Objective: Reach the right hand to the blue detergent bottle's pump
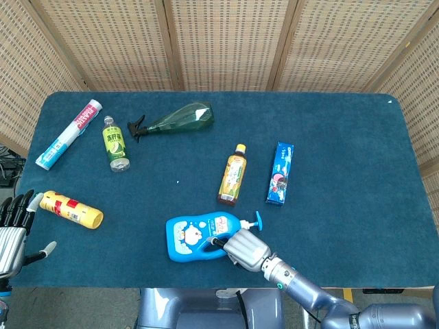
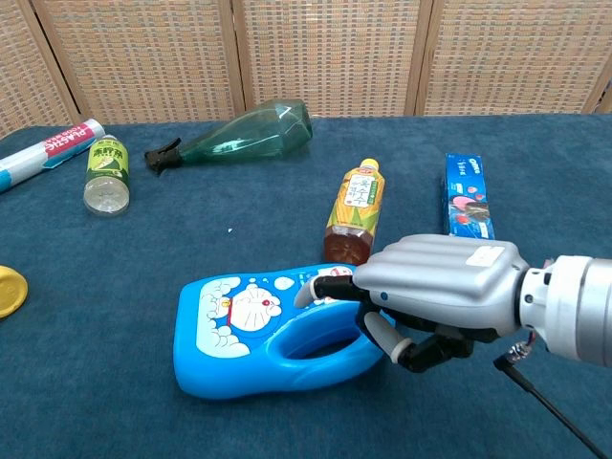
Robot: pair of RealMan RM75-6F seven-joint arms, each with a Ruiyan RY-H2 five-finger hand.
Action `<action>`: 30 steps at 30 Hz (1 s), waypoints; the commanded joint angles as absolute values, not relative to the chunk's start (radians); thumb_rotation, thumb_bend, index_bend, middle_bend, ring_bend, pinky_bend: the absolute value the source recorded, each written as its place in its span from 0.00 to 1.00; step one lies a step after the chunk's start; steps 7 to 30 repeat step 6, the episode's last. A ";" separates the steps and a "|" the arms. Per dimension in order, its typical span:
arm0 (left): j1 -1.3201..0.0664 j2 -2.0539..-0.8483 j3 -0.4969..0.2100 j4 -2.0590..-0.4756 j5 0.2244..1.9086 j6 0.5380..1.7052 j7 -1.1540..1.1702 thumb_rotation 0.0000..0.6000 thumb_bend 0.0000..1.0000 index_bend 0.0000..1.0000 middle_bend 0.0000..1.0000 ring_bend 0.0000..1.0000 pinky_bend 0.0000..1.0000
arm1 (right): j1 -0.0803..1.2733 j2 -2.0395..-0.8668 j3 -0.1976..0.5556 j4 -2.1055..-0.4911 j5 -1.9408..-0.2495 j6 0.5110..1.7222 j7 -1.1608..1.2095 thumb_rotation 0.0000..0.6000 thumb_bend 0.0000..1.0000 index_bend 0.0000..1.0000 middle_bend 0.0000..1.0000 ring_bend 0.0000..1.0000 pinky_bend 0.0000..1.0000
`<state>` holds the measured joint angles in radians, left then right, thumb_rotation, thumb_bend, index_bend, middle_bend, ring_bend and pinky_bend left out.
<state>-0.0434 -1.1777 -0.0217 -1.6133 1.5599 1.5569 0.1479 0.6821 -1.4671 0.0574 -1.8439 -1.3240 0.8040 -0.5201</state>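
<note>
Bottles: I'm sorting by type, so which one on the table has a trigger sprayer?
The clear green spray bottle lying at the back, with its black trigger pointing left. The others carry caps or a pump.

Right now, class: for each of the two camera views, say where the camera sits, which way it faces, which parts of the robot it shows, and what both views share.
Head view: high above the near edge, looking steeply down on the whole blue table; shows the right hand with its forearm, and the left hand at the left edge.
Chest view: low at the near edge, facing across toward the wicker screen; shows only the right hand.
Shared: right hand over the blue detergent bottle, tea bottle, green spray bottle.
</note>
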 commanded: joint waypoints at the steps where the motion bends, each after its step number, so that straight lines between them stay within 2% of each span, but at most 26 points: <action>1: -0.043 -1.177 -0.022 -1.614 1.561 1.558 0.148 0.96 0.18 0.00 0.00 0.00 0.00 | 0.687 -1.475 0.048 -1.840 -1.306 0.810 -0.533 1.00 1.00 0.15 0.74 0.85 0.63; 30: -0.042 -1.177 -0.020 -1.616 1.565 1.562 0.151 0.96 0.18 0.00 0.00 0.00 0.00 | 0.694 -1.481 0.037 -1.845 -1.295 0.819 -0.544 1.00 1.00 0.15 0.74 0.85 0.63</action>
